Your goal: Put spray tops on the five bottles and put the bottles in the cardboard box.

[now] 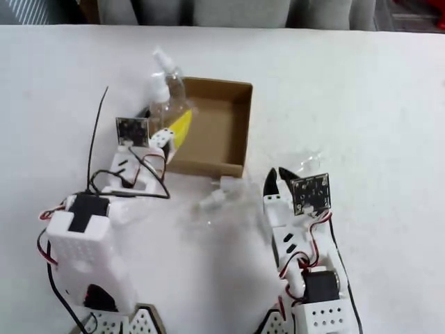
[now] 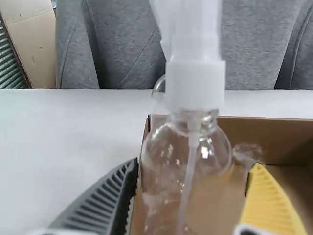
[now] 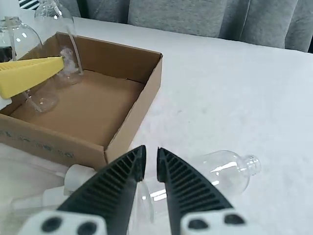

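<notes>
Left gripper open around spray-topped bottle

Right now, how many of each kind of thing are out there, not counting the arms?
Cardboard box: 1
Bottles with spray tops, upright at the box: 2
Bottle lying down without a top: 1
Spray top lying loose: 1
Total: 5, as far as the clear plastic lets me tell.
</notes>
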